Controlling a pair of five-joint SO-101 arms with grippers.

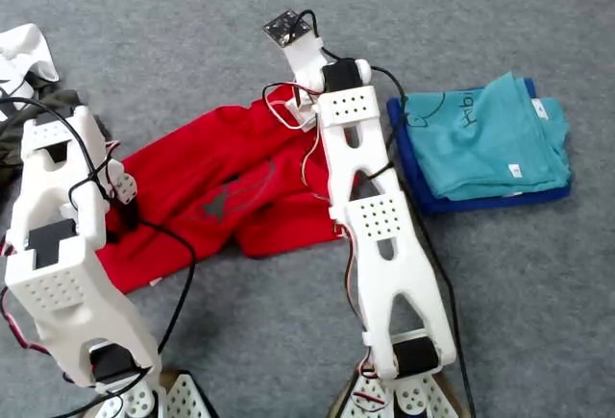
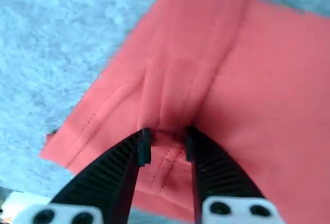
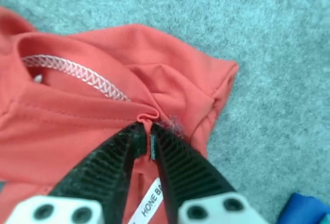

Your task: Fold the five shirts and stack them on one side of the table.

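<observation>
A red shirt [image 1: 226, 197] lies partly folded across the middle of the grey table. My left gripper [image 2: 165, 144] is part open over a bunched fold of the red shirt [image 2: 247, 80] near its hem, at the shirt's left end in the high view, under the left arm [image 1: 58, 235]. My right gripper [image 3: 146, 134] is shut on the red shirt [image 3: 77, 116] close to its collar with the zigzag stitching, at the shirt's far edge under the right arm [image 1: 360, 178]. A teal shirt [image 1: 485, 139] lies folded on a blue one [image 1: 423, 197] at the right.
Dark and white garments [image 1: 24, 72] are heaped at the table's left edge. Loose cables [image 1: 183, 274] trail over the red shirt from both arms. Grey table surface [image 1: 288, 331] shows along the near side and the back.
</observation>
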